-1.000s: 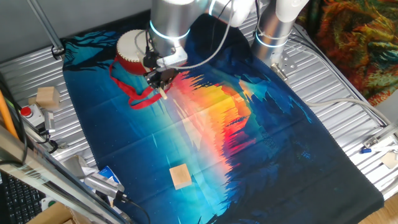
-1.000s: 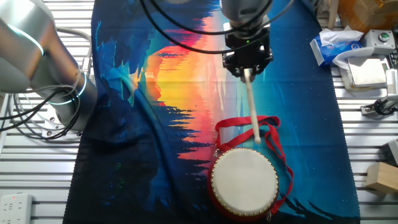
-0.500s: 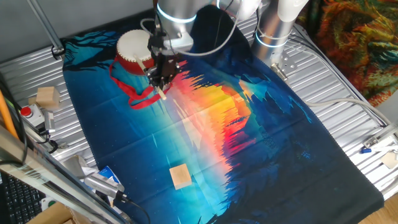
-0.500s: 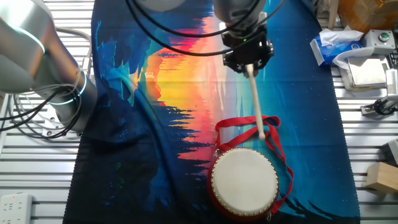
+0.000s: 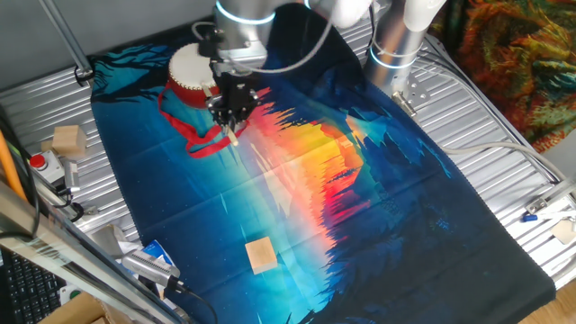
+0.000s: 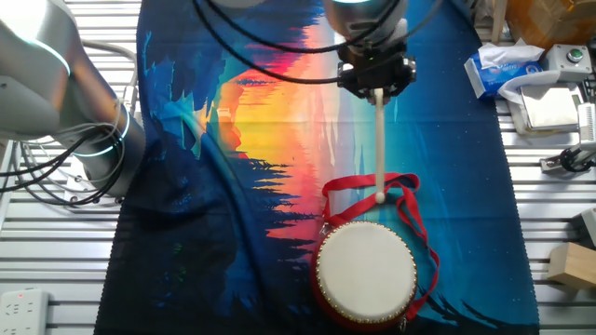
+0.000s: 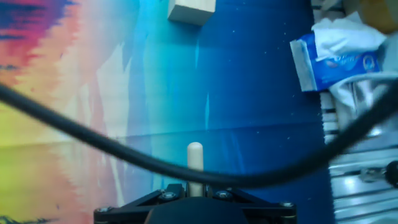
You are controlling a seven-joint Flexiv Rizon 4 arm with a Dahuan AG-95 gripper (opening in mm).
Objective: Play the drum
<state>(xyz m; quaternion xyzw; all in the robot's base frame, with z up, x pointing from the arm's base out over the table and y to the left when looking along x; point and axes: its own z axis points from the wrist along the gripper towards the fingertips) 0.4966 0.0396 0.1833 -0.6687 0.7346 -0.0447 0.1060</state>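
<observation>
in the other fixed view the drum [image 6: 365,271] sits low and right of centre, cream head up, its red strap [image 6: 410,216] looped on the cloth [image 6: 233,140] just above it. a pale stick [image 6: 380,144] runs up from the strap to the gripper [image 6: 376,82] at top centre, clamped on it. in the hand view a wooden block [image 7: 192,10] lies at the top edge.
</observation>
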